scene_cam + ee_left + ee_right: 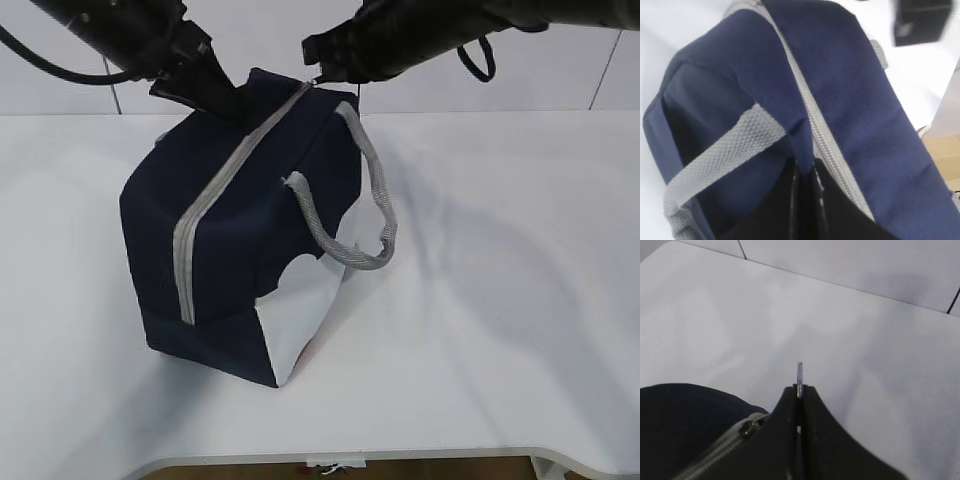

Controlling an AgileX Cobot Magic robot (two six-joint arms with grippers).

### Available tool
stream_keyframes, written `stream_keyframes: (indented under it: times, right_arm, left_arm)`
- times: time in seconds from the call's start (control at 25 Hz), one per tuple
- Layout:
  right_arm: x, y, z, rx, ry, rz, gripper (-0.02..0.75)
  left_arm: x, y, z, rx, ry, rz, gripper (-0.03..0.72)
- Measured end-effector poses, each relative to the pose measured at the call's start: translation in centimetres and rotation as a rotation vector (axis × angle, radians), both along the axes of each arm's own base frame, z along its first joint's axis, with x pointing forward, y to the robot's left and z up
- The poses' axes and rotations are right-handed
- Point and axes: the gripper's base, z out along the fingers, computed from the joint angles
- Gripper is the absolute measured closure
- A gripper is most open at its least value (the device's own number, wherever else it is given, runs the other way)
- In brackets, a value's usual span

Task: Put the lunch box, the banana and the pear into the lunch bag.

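The right fingers (pixel 799 390) are pressed together on the thin metal ring pull (pixel 799 371) of the zipper, its edge standing up just past the fingertips, with the slider (pixel 747 428) just to their left at the end of the grey zipper (pixel 222 190). In the exterior view this grip sits at the far top corner of the lunch bag (pixel 230 250), where the right arm reaches in from the upper right. The left fingers (pixel 807 172) are closed on a fold of the navy fabric right beside the zipper track, seen close up in the left wrist view, next to where one grey webbing handle (pixel 725 150) is sewn to the bag. In the exterior view the left fingers (pixel 228 100) meet the top of the bag on its far left side, just left of the zipper. The lunch bag stands on the white bench (pixel 500 300), left of centre, one corner turned toward the camera. Its zipper runs shut along the top and down the near face. The other grey handle (pixel 365 200) hangs loose over the right side, and the white lower panel (pixel 300 320) shows at the near right corner. The banana, the pear and the lunch box are not visible in any view.
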Motion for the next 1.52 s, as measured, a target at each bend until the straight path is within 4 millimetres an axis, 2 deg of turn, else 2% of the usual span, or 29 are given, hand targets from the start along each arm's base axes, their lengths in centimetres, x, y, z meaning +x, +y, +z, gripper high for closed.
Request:
stream_keyframes:
  times: [0.2, 0.36, 0.52, 0.68, 1.28, 1.52]
  right_arm:
    - [0.9, 0.1, -2.4, 0.004, 0.056, -0.024, 0.724]
    - [1.6, -1.1, -3.4, 0.045, 0.108, -0.088, 0.724]
    - [2.1, -2.5, -5.4, 0.085, 0.241, -0.154, 0.724]
    - [2.1, -2.5, -7.1, 0.098, 0.339, -0.165, 0.724]
    - [1.8, -2.5, -7.6, 0.091, 0.404, -0.151, 0.724]
    - [2.1, -2.5, -6.8, 0.063, 0.409, -0.124, 0.703]
  left_arm:
    - [-0.1, 0.2, 0.1, 0.021, -0.012, -0.005, 0.692]
    - [-0.6, 0.6, 1.1, 0.049, -0.046, -0.01, 0.692]
    - [-1.3, 0.7, 2.1, 0.058, -0.071, -0.019, 0.692]
    - [-1.3, 0.8, 2.0, 0.072, -0.073, -0.021, 0.692]
    - [-1.1, 0.9, 1.5, 0.093, -0.064, -0.025, 0.692]
    - [-1.1, 0.9, 1.4, 0.094, -0.061, -0.027, 0.692]
